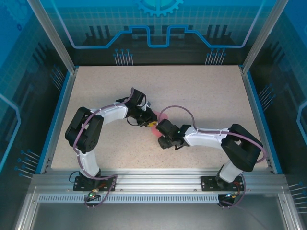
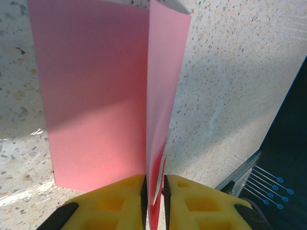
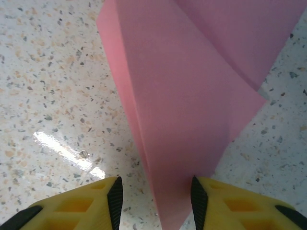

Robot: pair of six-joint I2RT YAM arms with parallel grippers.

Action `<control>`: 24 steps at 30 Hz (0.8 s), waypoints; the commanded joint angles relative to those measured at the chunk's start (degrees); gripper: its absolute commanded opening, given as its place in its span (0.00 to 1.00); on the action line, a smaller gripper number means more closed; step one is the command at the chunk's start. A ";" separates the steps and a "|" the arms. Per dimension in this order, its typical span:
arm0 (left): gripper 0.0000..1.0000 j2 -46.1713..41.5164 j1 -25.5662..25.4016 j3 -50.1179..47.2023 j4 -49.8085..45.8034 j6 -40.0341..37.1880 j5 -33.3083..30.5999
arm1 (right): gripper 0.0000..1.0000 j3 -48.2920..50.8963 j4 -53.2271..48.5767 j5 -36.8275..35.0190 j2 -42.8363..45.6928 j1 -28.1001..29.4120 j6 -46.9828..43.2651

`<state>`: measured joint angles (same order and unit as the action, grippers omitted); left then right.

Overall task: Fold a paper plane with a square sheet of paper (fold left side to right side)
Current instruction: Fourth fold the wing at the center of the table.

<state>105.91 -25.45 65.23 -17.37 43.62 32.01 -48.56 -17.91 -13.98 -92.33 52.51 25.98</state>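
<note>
Bases of both arms sit bolted to the aluminium rail (image 1: 158, 178) at the near edge; from there the left arm (image 1: 85, 136) and the right arm (image 1: 237, 146) bend inward and meet over the middle of the speckled table (image 1: 206, 91).

On my left wrist feed the left gripper (image 2: 154, 191) is clenched; its yellow fingers (image 2: 115, 203) press together on a standing flap of the paper sheet (image 2: 96, 96), with only the thin pink layer between the pads; beyond the grip the flap rises upright along a crease, while the broader part of the sheet spreads low over the tabletop to the left of it.

On my right wrist feed the right gripper (image 3: 154, 196) is released; its fingers (image 3: 91, 206) stand apart, and a pointed end of the sheet lies between them; the pad on the left of that picture is clear of the paper, with bare table showing in the gap; the other pad is just beside the paper's edge, and I cannot tell whether it touches; further out the sheet widens into overlapping layers, one triangular flap lying over another.

From above, the salmon-pink paper shows as a small patch between the two wrists, near the centre of the table; beyond it lies the far half of the tabletop, then the blue back panel (image 1: 158, 28).
</note>
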 commanded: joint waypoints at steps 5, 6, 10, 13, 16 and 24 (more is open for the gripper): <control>0.19 -1.14 -0.39 1.96 -2.51 0.16 0.43 | 0.40 -1.46 1.00 -2.44 -1.69 0.75 0.75; 0.19 -1.21 -0.35 2.08 -2.66 0.07 0.38 | 0.39 -1.46 0.95 -2.60 -1.70 0.75 0.68; 0.21 -1.57 -0.33 2.60 -3.86 -0.69 -0.36 | 0.32 -3.05 0.69 -2.26 -1.80 0.75 0.18; 0.24 -2.14 -0.29 2.79 -4.56 -1.25 -0.77 | 0.26 -2.88 0.42 -1.99 -1.90 0.75 0.15; 0.26 -2.85 0.00 2.97 -5.26 -1.75 -1.21 | 0.19 -2.68 0.68 -1.31 -2.12 0.51 0.22; 0.27 -3.25 0.76 3.10 -5.93 -2.18 -0.98 | 0.11 -2.27 0.99 -0.80 -2.33 0.23 0.35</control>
<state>104.51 -25.17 66.63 -21.23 42.96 31.29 -50.37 -17.45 -14.94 -93.93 52.51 25.93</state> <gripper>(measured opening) 0.271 0.115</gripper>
